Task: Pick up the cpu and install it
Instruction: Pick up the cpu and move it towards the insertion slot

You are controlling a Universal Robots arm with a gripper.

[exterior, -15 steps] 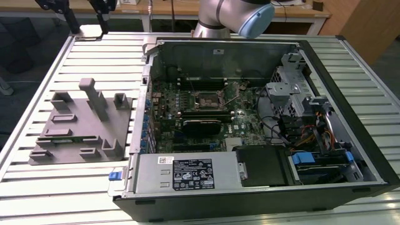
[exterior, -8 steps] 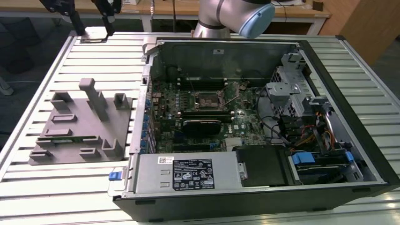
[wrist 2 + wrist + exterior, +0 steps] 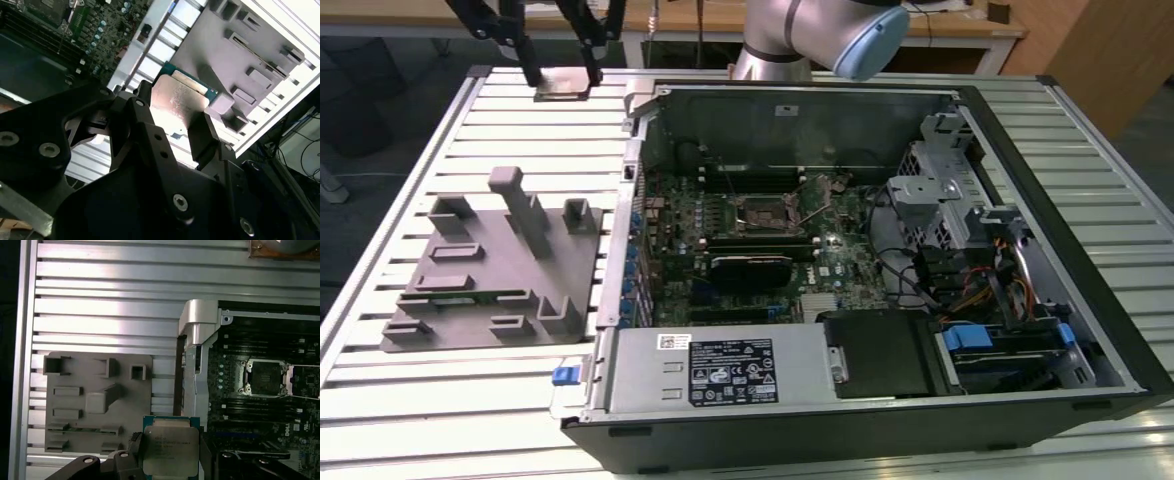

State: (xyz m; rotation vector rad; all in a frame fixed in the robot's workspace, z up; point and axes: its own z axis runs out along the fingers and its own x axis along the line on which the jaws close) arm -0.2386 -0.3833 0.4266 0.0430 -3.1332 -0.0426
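Note:
The cpu [image 3: 564, 84] is a small flat square chip with a pale metal top and a green edge. My gripper [image 3: 562, 78] is shut on it, one dark finger on each of two opposite sides, holding it in the air over the table's far corner at the exterior view's left. In both wrist views the cpu [image 3: 169, 445] [image 3: 180, 97] sits flat between the fingers [image 3: 135, 442], with the gripper [image 3: 169, 452] [image 3: 175, 120] closed around it. The open metal-framed socket [image 3: 761, 212] [image 3: 264, 377] lies on the green motherboard inside the case, well apart from the chip.
An open computer case [image 3: 1067, 250] lies on the slatted metal table [image 3: 467, 400], with drive bays and cables at the exterior view's right. A grey slotted plastic block [image 3: 500, 265] [image 3: 97, 400] [image 3: 250, 55] stands beside the case. The arm's base [image 3: 787, 40] rises behind the case.

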